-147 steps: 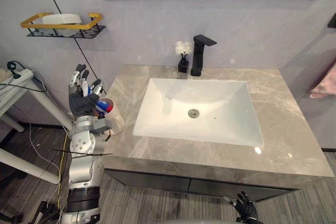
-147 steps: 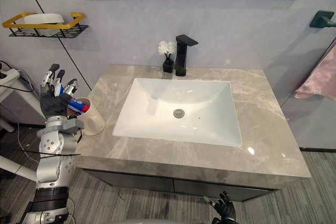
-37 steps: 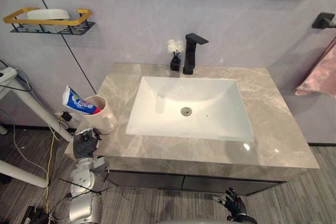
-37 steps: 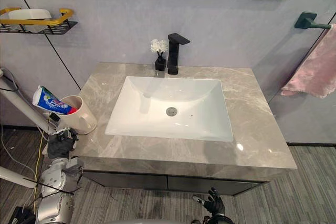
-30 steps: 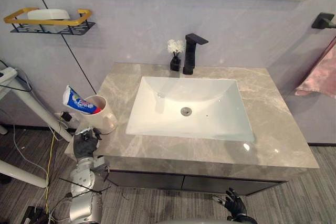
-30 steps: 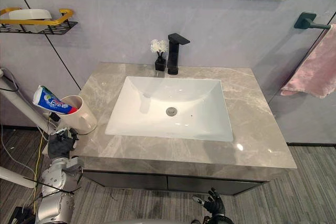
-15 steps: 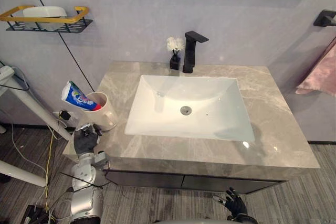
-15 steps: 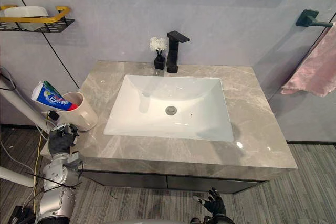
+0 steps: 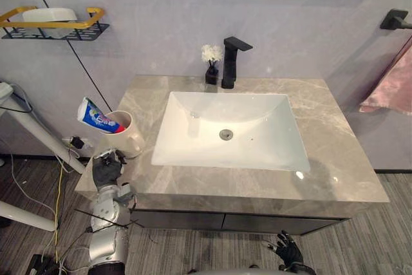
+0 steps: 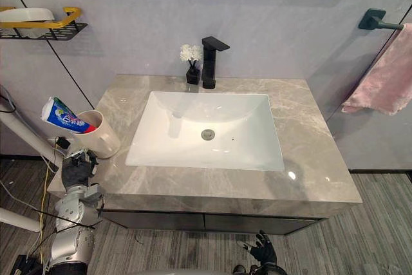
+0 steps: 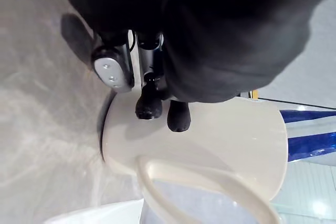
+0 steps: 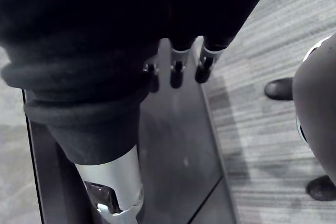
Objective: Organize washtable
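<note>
— Left eye view: what stands on the washtable?
— A smooth grey veined stone countertop [image 9: 335, 159] with a white rectangular sink [image 9: 257, 152] sunk in it. At the left edge a cream glazed mug [image 9: 127, 136] stands upright. A blue-and-white toothpaste tube [image 9: 96, 116] slants out of it, lower end hidden inside. Behind the sink is a black angular faucet [image 9: 232, 62], with a small dark vase of white flowers [image 9: 210, 64] just beside it.
— Right eye view?
— The left hand [image 10: 78, 169] is low at the counter's left edge, just in front of the mug. The right hand [image 10: 261, 253] is below the counter's front, fingers spread, empty. A pink towel [image 10: 383, 75] hangs at the right, cut off by the frame. A yellow-rimmed wire shelf [image 10: 74, 14] on the left wall holds a white soap [image 10: 29, 14].
— Left wrist view?
— Dark fingertips [image 11: 179, 117] are loose and grip nothing. They are close to the mug's wall; contact cannot be made out. The looped handle [image 11: 210, 182] faces the camera.
— Right wrist view?
— Fingers [image 12: 176, 74] are straight and apart, over a dark cabinet panel [image 12: 178, 156] and a wood-grain floor [image 12: 252, 77].
</note>
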{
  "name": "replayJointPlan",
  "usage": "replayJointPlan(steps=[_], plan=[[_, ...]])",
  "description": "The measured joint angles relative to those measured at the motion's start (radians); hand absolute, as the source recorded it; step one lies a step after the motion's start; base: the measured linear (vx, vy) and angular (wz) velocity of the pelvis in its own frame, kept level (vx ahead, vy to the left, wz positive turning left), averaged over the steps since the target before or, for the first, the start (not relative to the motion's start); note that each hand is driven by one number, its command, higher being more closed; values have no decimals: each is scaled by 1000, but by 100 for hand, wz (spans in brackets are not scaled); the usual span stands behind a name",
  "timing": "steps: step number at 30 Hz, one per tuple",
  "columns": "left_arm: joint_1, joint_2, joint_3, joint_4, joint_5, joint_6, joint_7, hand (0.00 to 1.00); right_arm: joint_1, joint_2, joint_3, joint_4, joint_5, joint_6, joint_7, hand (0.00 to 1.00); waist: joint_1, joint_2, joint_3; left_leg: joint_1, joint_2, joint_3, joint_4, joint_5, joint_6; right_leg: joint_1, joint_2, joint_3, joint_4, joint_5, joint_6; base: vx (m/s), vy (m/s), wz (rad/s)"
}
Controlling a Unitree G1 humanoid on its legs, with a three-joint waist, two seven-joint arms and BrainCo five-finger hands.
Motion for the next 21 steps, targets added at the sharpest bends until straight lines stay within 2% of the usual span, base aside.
replayJointPlan(steps=[9,21], plan=[[2,-29,-28,-19,0,-4,0,100,0,1,1,0,0,0,0,0,0,-2,-1,2,-1,-5,0,0,0,3,-1,-4,2,0,0,-12,-10,0],[4,-31,-81,-28,1,-4,-4,100,2,1,1,0,0,0,0,0,-5,-10,2,14,-1,-6,-4,0,0,15,-1,-5,1,0,0,0,0,0]])
